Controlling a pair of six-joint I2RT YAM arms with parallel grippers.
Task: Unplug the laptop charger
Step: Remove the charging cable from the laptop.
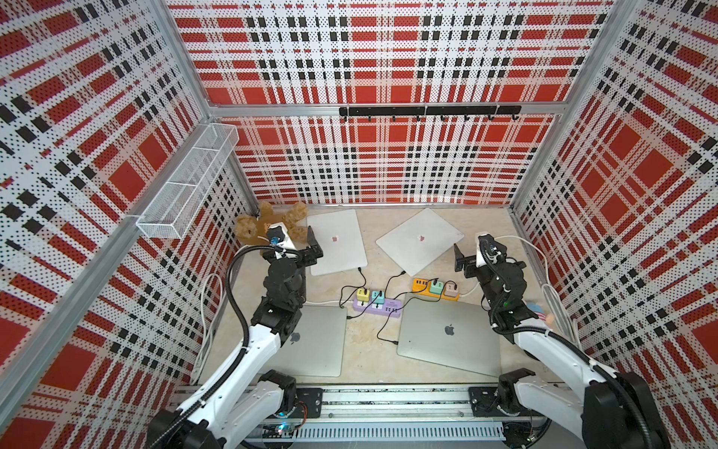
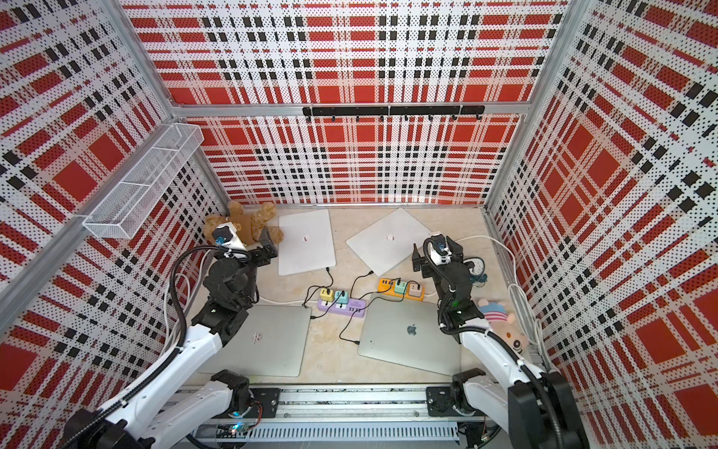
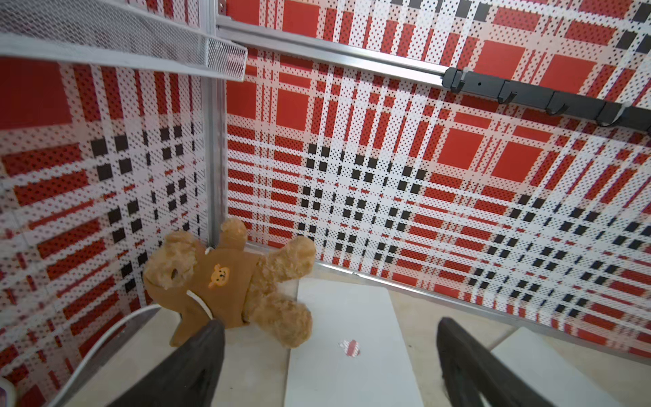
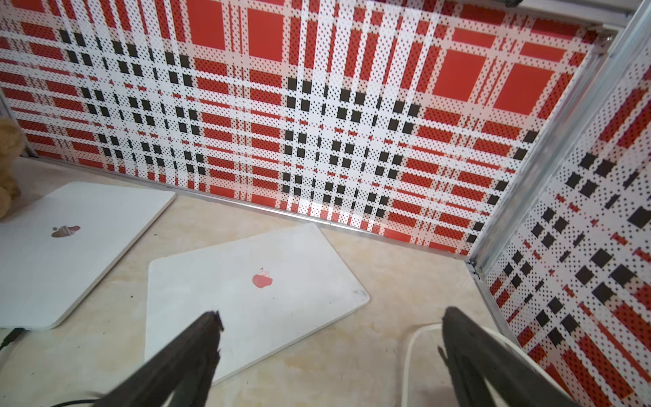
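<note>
1. Four chargers stand plugged in mid-tabletop (image 1: pixel 369 357): a yellow charger (image 1: pixel 363 296) and a teal charger (image 1: pixel 377 298) in the purple strip (image 1: pixel 373 310), and a green charger (image 1: pixel 436 287) and a pink charger (image 1: pixel 450 289) in the orange strip (image 1: pixel 417 287), which lies farther back on the right arm's side.
2. Black cables (image 1: pixel 394 342) loop from them to plugs at laptop edges; I cannot trace which cable feeds which laptop.
3. The strips lie between four closed machines: far-left laptop (image 1: pixel 337 241), far-right laptop (image 1: pixel 421 241), near-left laptop (image 1: pixel 322 350), near-right laptop (image 1: pixel 447 342).
4. The left claw (image 3: pixel 331 327) hangs wide and empty over the far-left laptop's left edge, near a bear (image 3: pixel 229 282) in the back corner.
5. The right claw (image 4: pixel 331 315) hangs wide and empty above the far-right laptop's right edge, with a white cable (image 4: pixel 408 352) below it.
6. A plush toy (image 2: pixel 501 315) lies by the right arm.
7. A mesh basket (image 1: pixel 186 186) and a hook rail (image 1: pixel 427 111) hang on the walls.
</note>
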